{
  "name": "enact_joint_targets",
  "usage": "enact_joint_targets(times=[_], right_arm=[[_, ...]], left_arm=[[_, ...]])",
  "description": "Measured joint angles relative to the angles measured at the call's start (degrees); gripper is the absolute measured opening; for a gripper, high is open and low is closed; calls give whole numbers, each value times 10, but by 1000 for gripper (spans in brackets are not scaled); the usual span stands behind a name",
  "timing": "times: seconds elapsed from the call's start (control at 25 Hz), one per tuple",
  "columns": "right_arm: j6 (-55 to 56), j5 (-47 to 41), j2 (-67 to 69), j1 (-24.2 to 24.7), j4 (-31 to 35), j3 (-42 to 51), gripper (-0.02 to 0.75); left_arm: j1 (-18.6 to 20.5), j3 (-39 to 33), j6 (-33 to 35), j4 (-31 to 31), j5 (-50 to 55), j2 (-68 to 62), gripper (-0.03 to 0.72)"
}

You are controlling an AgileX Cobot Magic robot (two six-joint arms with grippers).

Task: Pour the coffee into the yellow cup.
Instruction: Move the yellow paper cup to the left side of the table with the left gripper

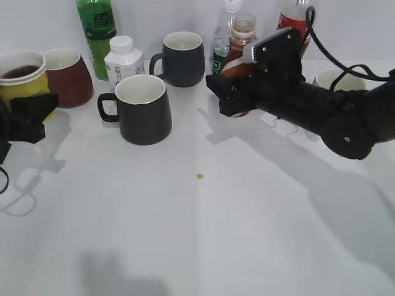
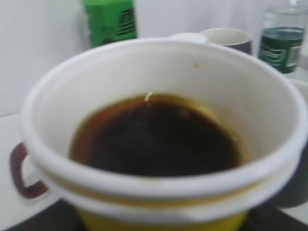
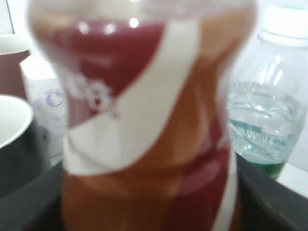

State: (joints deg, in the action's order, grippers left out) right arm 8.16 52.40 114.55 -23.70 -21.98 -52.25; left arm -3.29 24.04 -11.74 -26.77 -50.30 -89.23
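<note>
The yellow cup (image 1: 23,79) is held in the air at the far left, with dark coffee (image 2: 156,137) inside its white wall. My left gripper (image 1: 24,114) is shut on the yellow cup; its fingers show as dark shapes at the cup's base in the left wrist view. The brown coffee bottle (image 1: 241,46) with the red-white swirl label (image 3: 144,120) is held up off the table, upright and uncapped, at the back, right of centre. My right gripper (image 1: 231,98) is shut on the coffee bottle, around its lower body.
Dark red mug (image 1: 66,75) beside the yellow cup. Two black mugs (image 1: 145,108) (image 1: 182,57), white small bottle (image 1: 123,58), green bottle (image 1: 97,31), clear water bottle (image 3: 267,110), cola bottle (image 1: 295,18) and a white cup (image 1: 336,79) behind my right arm.
</note>
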Motion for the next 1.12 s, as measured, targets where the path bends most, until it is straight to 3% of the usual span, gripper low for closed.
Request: enact_joint_targets(times=[0.56, 1.12], right_arm=[[0, -10, 44, 0, 2, -50, 502], [-7, -11, 49, 0, 2, -50, 502]], left_arm=[[4, 12, 63, 55, -148, -162, 382], [1, 69, 65, 8, -181, -262, 382]])
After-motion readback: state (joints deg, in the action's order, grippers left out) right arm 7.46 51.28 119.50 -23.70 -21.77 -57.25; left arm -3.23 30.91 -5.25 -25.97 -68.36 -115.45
